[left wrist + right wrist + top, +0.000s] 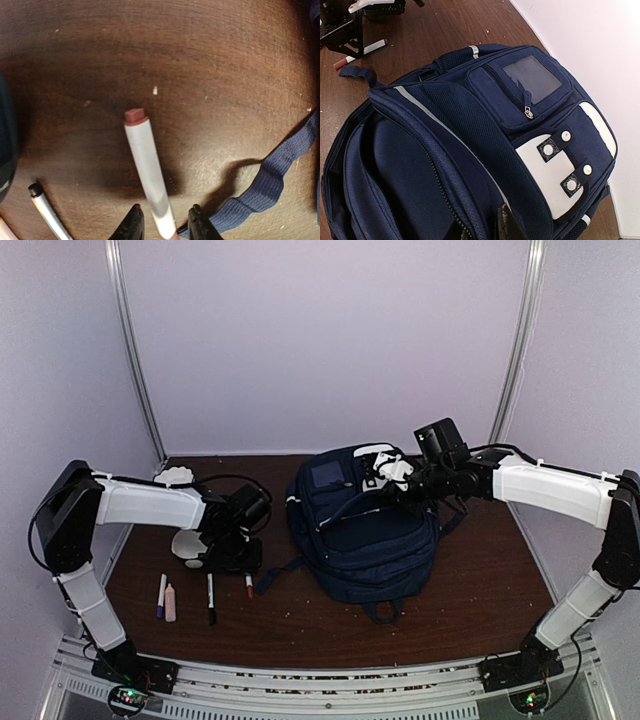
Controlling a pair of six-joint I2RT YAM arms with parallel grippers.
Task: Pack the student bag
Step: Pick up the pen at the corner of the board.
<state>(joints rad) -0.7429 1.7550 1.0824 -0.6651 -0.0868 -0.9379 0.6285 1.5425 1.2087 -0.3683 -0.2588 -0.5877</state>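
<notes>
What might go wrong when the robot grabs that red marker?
The left end effector straddles the red marker near its middle, but it might still tilt or slip when lifted. The blue strap lies beside one finger and might snag. The right end effector seems to pinch the backpack by its zipper edge; if that slips, the opening may close.

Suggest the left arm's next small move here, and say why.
Probably close the left gripper: its open fingers straddle the red-capped marker lying on the table, so a grip seems needed before carrying it to the student bag.
</notes>
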